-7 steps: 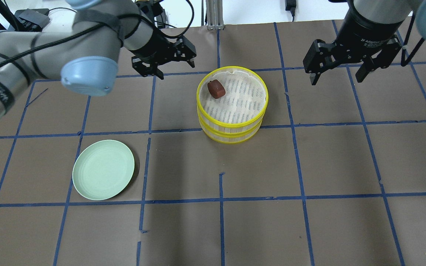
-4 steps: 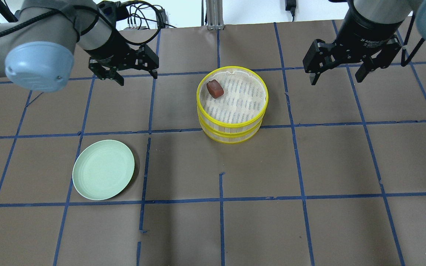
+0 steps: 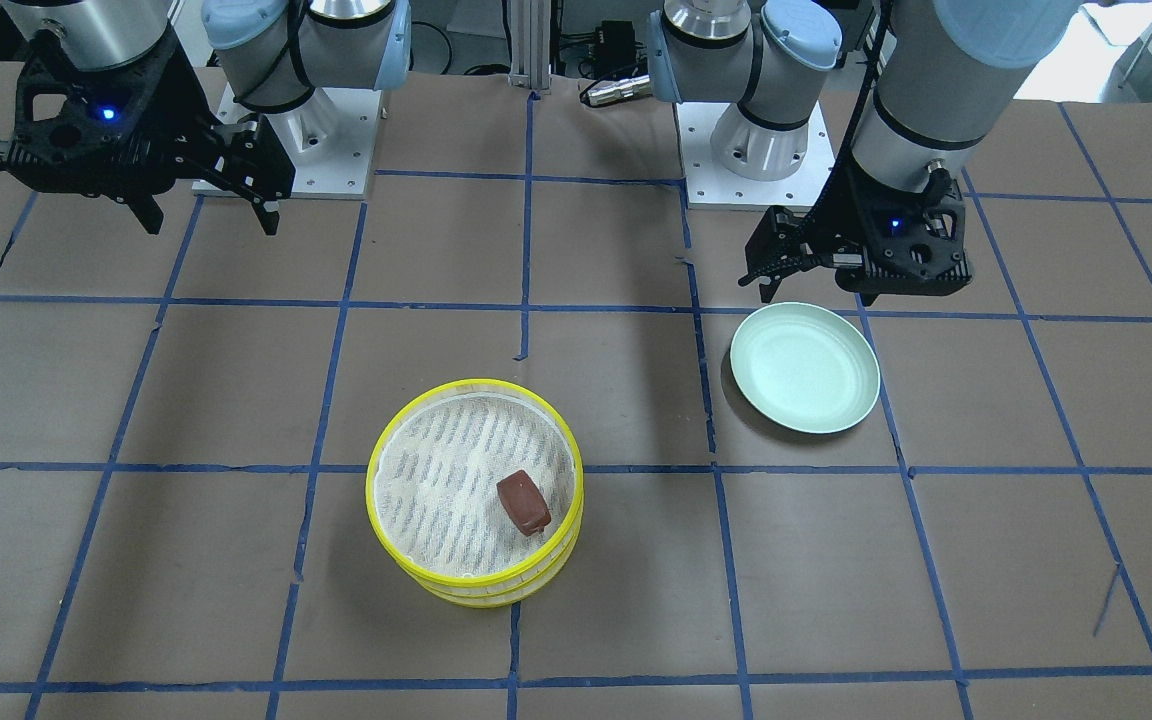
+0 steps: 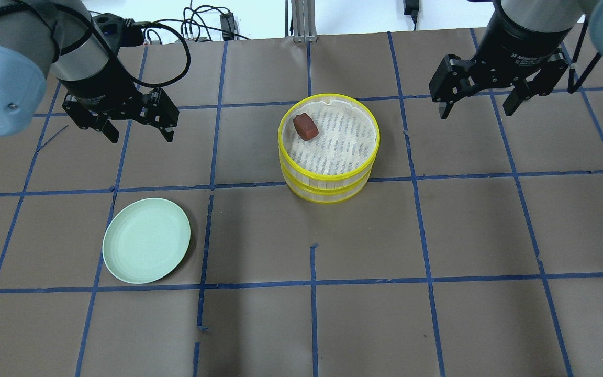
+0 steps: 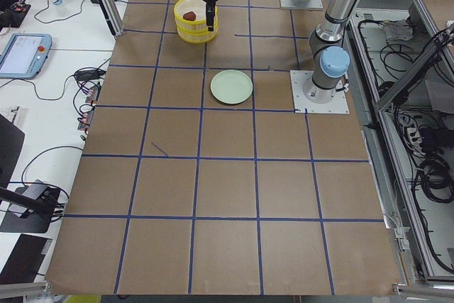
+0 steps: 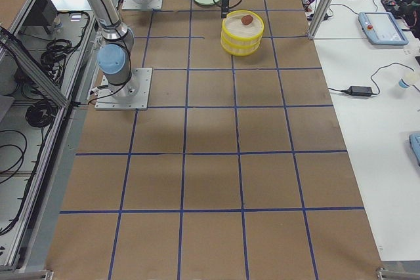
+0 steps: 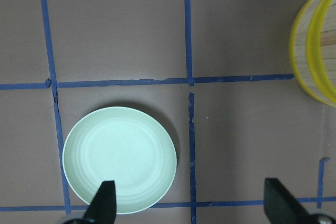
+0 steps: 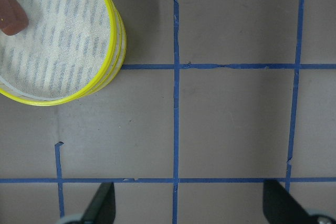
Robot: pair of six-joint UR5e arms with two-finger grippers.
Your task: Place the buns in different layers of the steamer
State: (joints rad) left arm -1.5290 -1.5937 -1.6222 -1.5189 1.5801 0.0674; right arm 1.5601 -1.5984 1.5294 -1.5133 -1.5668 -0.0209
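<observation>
The left tool (image 4: 141,137) and right tool (image 4: 475,114) both hang apart, empty; lift clear without nudging the steamer (image 4: 327,179) holding the brown bun (image 4: 305,126)

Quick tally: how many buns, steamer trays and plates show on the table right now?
Buns: 1, the reddish-brown bun in the top tray
Steamer trays: 2, top tray stacked on lower tray
Plates: 1, green plate
Total: 4; no other bun in view

Brown surface (image 4: 301,330) gridded with blue tape (image 4: 312,262); stacked yellow-rimmed steamer (image 4: 326,181) near centre; pale green plate (image 4: 146,241) well apart.
</observation>
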